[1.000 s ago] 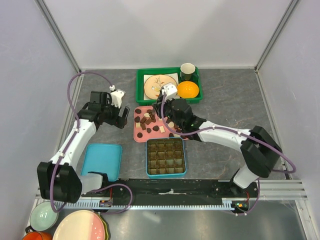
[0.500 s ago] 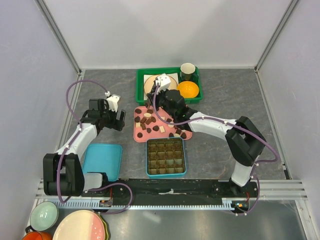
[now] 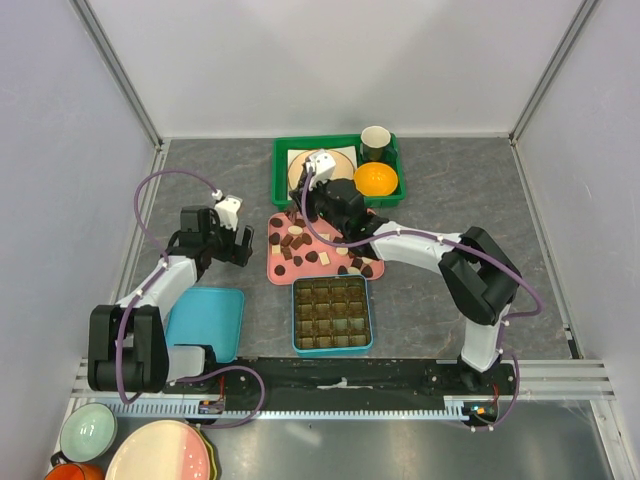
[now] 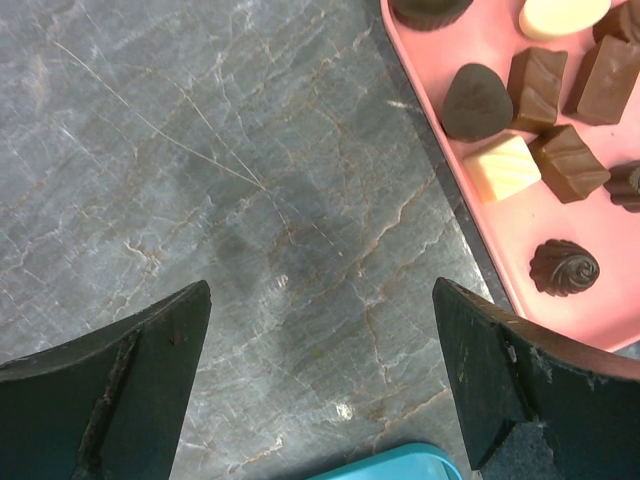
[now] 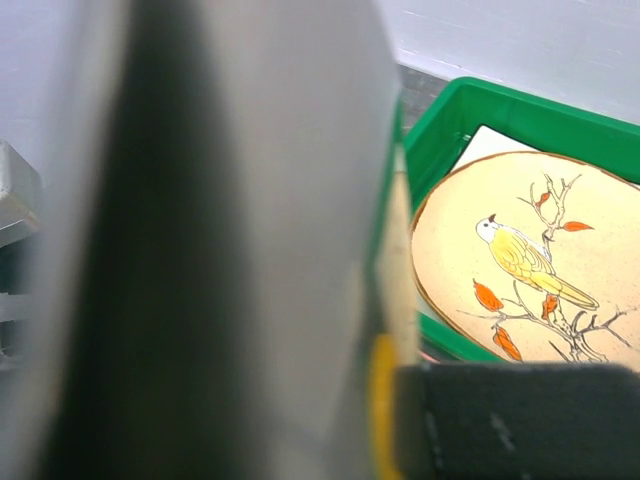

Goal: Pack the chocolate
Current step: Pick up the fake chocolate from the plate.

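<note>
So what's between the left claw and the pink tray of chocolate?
Only bare grey tabletop, plain in the left wrist view; the left claw hangs open.

- many chocolate pieces [image 4: 476, 100] — dark, brown and cream, too crowded for an exact count
- one pink tray [image 3: 283, 276]
- one green crate [image 3: 279, 180]
- one teal tin [image 3: 294, 318], one teal lid [image 3: 205, 320]
- one orange [image 3: 375, 179] bowl, one cup [image 3: 375, 142], one bird plate [image 5: 510, 270]
</note>
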Tool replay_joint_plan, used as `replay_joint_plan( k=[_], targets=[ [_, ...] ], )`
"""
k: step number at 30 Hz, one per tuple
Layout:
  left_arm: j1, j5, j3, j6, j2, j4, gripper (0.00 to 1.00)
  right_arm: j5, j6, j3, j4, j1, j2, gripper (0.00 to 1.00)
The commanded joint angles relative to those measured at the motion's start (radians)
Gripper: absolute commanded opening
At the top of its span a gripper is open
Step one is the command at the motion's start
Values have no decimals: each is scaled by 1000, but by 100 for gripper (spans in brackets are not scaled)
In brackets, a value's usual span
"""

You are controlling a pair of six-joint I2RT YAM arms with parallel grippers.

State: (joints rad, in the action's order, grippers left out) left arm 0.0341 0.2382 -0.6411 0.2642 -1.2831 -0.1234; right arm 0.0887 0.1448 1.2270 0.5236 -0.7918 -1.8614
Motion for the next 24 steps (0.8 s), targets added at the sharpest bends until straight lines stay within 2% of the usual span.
replay_joint_plan(
  k=[1, 8, 24],
  targets=[
    [-5, 12, 11, 0, 16, 84, 99, -27, 4, 58, 56, 3, -18, 27],
    [-5, 13, 20, 6, 28, 93, 99, -27, 4, 51, 55, 6, -32, 39],
    [-3, 7, 23, 9, 54, 84, 99, -21, -28, 42, 41, 14, -50, 44]
  ],
)
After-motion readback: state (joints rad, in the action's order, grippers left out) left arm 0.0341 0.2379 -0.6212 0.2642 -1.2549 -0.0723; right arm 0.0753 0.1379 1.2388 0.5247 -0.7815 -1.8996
